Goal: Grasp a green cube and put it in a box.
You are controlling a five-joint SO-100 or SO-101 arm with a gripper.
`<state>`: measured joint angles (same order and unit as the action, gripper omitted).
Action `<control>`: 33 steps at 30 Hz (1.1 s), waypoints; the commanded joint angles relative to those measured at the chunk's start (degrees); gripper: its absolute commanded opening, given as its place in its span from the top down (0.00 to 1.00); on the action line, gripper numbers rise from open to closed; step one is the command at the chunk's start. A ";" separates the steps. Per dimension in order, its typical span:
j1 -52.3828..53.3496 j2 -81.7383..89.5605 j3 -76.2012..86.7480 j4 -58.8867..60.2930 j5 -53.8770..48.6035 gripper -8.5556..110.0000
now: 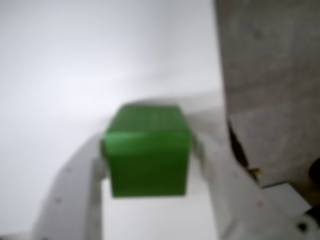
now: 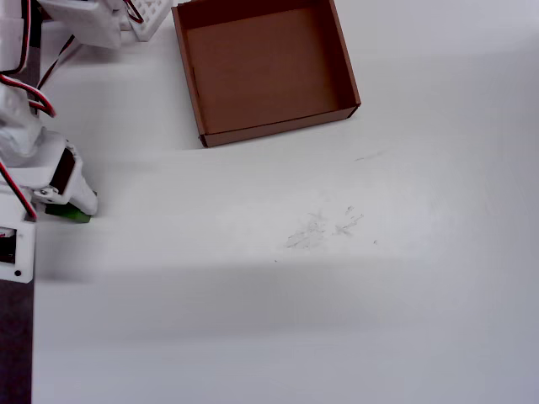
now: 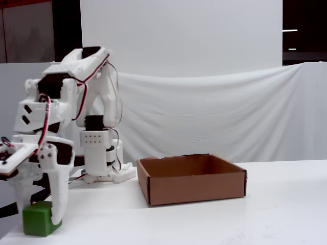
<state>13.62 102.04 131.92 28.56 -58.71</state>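
The green cube (image 1: 148,155) fills the middle of the blurred wrist view, with a white finger pressed against each of its sides. My gripper (image 1: 147,150) is shut on it. In the fixed view the cube (image 3: 38,219) sits low at the table's near left corner, between the gripper's (image 3: 40,217) white fingers. From overhead only a sliver of the cube (image 2: 74,215) shows under the gripper (image 2: 72,209). The box (image 2: 265,130) is a shallow brown cardboard tray at the top centre, far from the cube. Its inside is bare in the overhead view. In the fixed view the box (image 3: 194,189) stands right of the arm.
The arm's base (image 3: 99,153) stands behind the gripper, left of the box. A white lattice piece (image 2: 152,17) lies beside the box's top left corner. A dark strip (image 2: 15,353) marks the table's left edge. A blurred grey-brown surface (image 1: 270,75) fills the wrist view's right side.
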 commanded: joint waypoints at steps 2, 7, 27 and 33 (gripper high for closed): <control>-0.79 0.26 -2.11 -0.70 0.53 0.76; -1.14 -0.09 -2.81 -0.88 1.58 0.78; -1.85 3.16 -9.58 9.14 2.81 0.81; -4.57 9.14 -14.68 19.95 4.13 0.82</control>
<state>10.55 106.44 121.46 44.47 -55.11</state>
